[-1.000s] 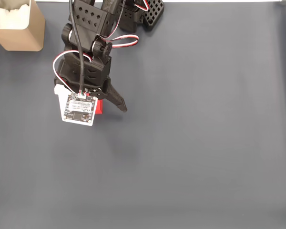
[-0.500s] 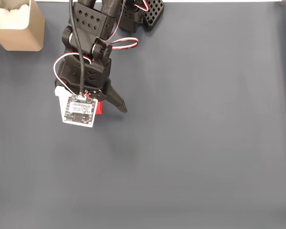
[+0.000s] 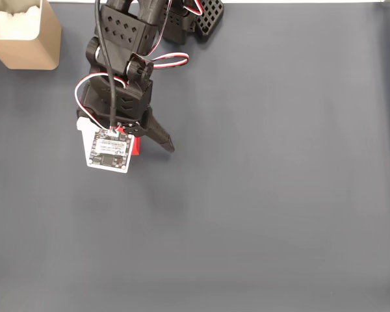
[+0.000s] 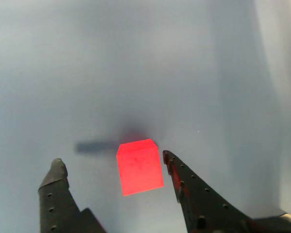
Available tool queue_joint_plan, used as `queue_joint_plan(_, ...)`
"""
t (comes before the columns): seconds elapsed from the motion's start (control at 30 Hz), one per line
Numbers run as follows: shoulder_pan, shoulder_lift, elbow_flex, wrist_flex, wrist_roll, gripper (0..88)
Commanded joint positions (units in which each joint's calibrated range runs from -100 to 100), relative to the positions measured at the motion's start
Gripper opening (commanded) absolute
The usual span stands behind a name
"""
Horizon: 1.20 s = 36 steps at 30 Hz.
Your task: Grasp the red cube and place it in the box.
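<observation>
With its jaws spread wide and holding nothing, the gripper (image 4: 111, 162) straddles the red cube (image 4: 139, 166), which sits on the dark mat (image 3: 279, 195) between the fingertips, nearer the right one, apparently lined up for closing, well apart from the box (image 3: 27, 40).

Claw (image 3: 133, 156) no nearer the box (image 3: 26, 39).

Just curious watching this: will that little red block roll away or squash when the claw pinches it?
The red cube has flat faces, so it likely sits still rather than rolling. Its crisp edges suggest it's stiff. Being small, it's probably light for the open gripper.
</observation>
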Motion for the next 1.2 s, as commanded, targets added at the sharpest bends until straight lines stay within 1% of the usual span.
queue_joint_plan(0.0,0.0,-1.4,-0.4,-0.8,-0.2,45.1)
queue_joint_plan(0.57,-0.3,-4.5,2.4,-1.1,-0.5,44.2)
queue_joint_plan(0.67,-0.3,-4.7,2.4,-1.2,-0.6,41.6)
queue_joint_plan(0.8,-0.3,-4.9,2.4,-2.3,-1.1,35.2)
queue_joint_plan(1.17,-0.6,-5.0,2.3,-5.0,-1.4,22.3)
